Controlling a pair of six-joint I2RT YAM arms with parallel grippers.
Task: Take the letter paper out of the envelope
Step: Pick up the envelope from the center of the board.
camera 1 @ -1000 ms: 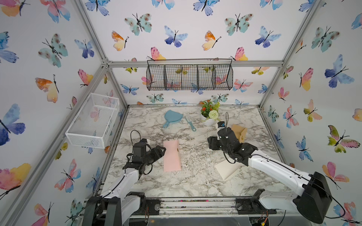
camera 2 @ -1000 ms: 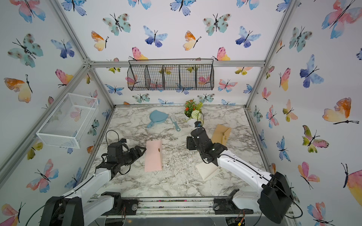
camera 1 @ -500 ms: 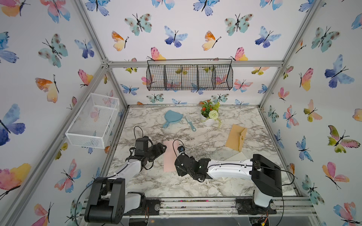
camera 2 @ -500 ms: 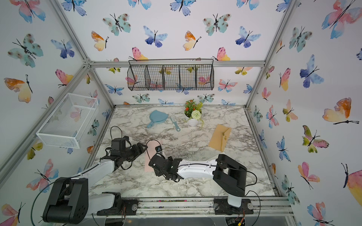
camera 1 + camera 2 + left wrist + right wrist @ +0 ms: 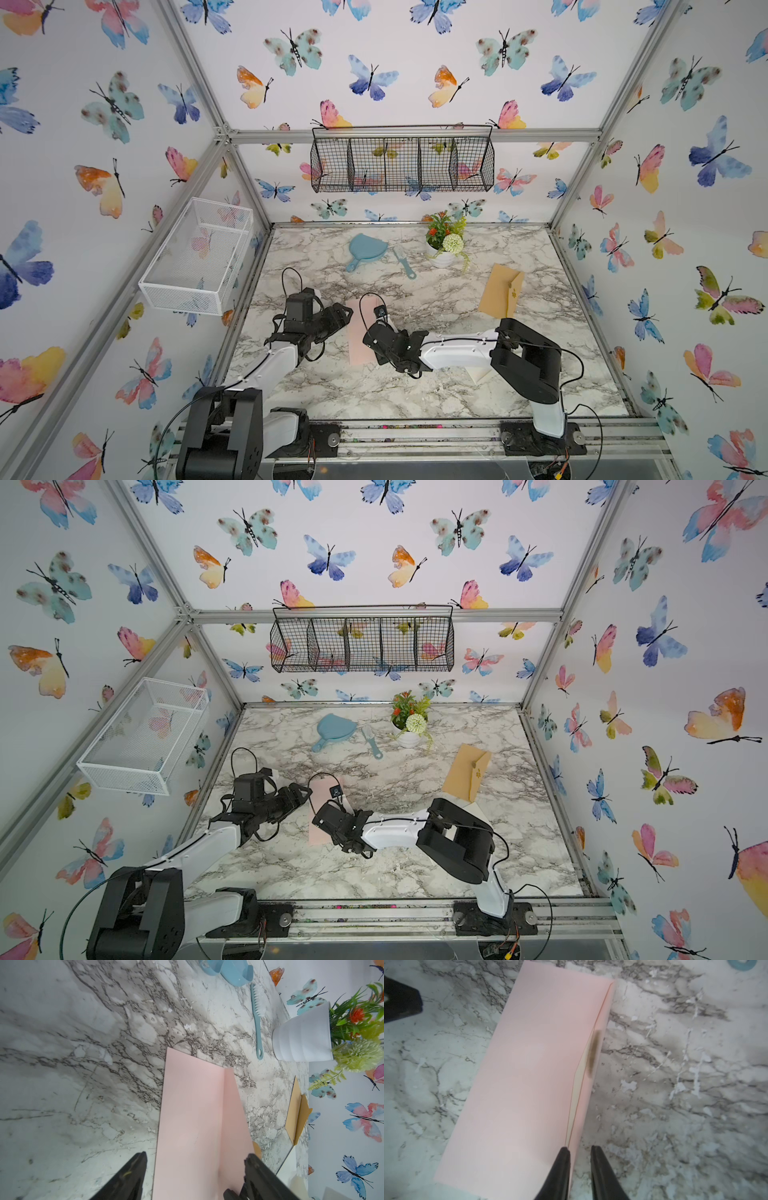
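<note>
A pink envelope (image 5: 355, 353) (image 5: 322, 789) lies flat on the marble table, left of centre. Its flap (image 5: 234, 1109) along one long edge stands slightly raised. A cream sliver of letter paper (image 5: 577, 1084) shows under that flap. My right gripper (image 5: 579, 1147) is at the envelope's near end on the flap edge. Its jaws are close together with a narrow gap, one fingertip on the flap seam and one over the table. My left gripper (image 5: 347, 313) (image 5: 195, 1155) is open at the envelope's left edge, its jaws spanning the envelope's width with nothing clamped.
A brown envelope (image 5: 498, 291) lies at the right, and a cream sheet (image 5: 478, 374) lies partly under my right arm. At the back are a blue dustpan (image 5: 365, 249), a brush (image 5: 405, 262) and a potted plant (image 5: 444, 249). Wire baskets hang on the left wall (image 5: 199, 253) and back wall (image 5: 403, 160).
My right arm swung from the brown envelope at the right across to the pink envelope, and its jaws have narrowed. My left gripper edged closer to the envelope and stays open.
</note>
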